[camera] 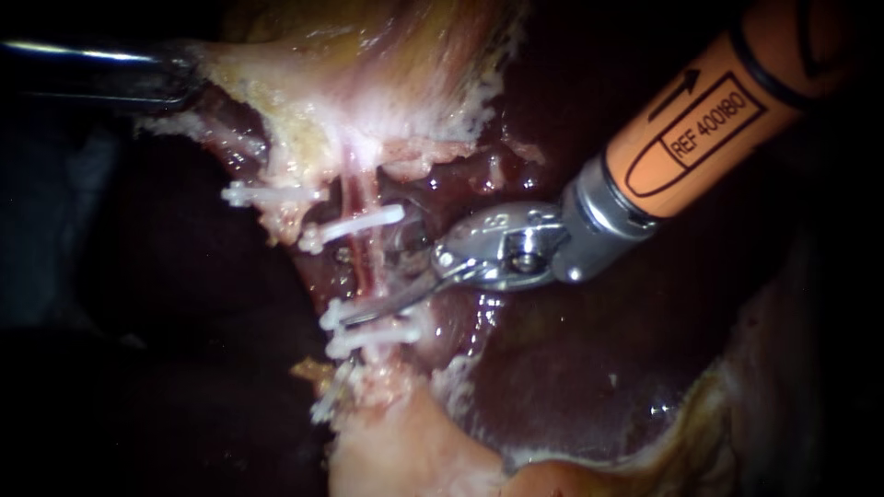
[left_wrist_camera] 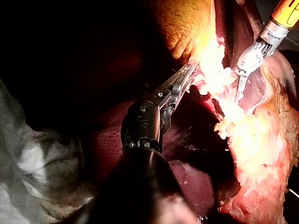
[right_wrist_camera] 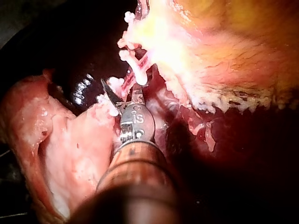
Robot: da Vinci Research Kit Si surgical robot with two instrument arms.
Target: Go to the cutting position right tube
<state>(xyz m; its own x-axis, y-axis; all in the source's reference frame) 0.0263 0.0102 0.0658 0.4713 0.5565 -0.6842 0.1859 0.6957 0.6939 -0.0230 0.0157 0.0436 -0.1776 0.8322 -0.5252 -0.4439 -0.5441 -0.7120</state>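
- Dark red liver (camera: 589, 368) fills the background of the endoscope view, glistening wet below the right shaft.
- From the left edge, high up, comes the dark shaft of the left instrument (left_wrist_camera: 189, 74). Its jaws are closed on the pale, ragged edge of the gallbladder (camera: 368, 83). The left wrist view shows them pressed together with the bright tissue caught at their tip.
- Just right of that grip, the yellowish-white gallbladder tissue narrows downward into thin strands.
- A single white clip (camera: 267, 195) lies crosswise on the left-hand strand, beside the frayed tissue.
- A little further right runs the right tube (camera: 361, 253), a thin pink strand going down from the gallbladder. It carries an upper clip (camera: 364, 224) across it and a lower pair of clips (camera: 373, 327), one just under the other. A short bare stretch of tube shows between the upper clip and the pair.
- The right instrument (right_wrist_camera: 120, 88) reaches that bare stretch. One slim blade lies slanted, with its tip at the tube just above the lower pair.
- In the right wrist view its two blades stand apart with a clear gap and grip nothing. I cannot tell whether the tube sits between them.
- Behind the blades comes a silver wrist (camera: 516, 248), then an orange shaft (camera: 709, 120) rising to the upper right corner.
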